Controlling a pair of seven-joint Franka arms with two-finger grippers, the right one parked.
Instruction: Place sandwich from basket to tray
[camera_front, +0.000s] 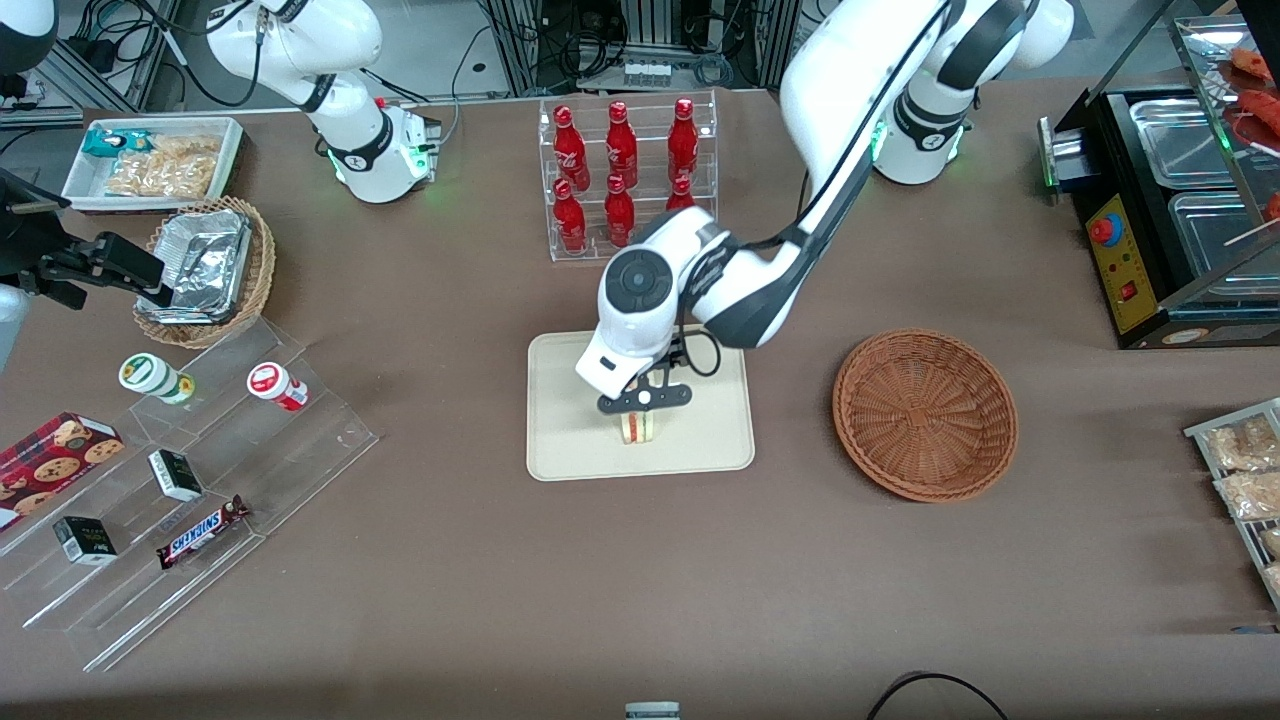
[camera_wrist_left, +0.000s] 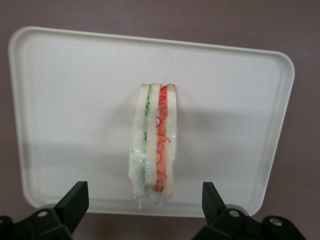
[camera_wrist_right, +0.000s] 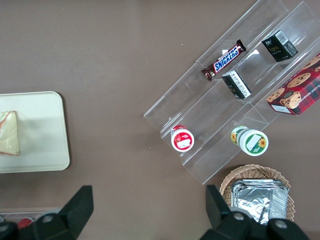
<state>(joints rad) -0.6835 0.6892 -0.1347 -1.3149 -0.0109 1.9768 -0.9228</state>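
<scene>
my gripper (camera_wrist_left: 145, 210) hangs spread wide just above the sandwich (camera_wrist_left: 152, 145), touching nothing. the sandwich stands on its edge on the tray (camera_wrist_left: 65, 100), wrapped in film, near the middle. the basket (camera_front: 925, 412) sits empty beside the tray. if i lift off crooked, a finger could clip it and topple it.

Arm (camera_front: 760, 290): white shells, dk grey joints, black cable, green light at base
Gripper (camera_front: 645, 400): black, over tray, fingers apart
Fingers (camera_wrist_left: 75, 197): black, wedge tips
</scene>
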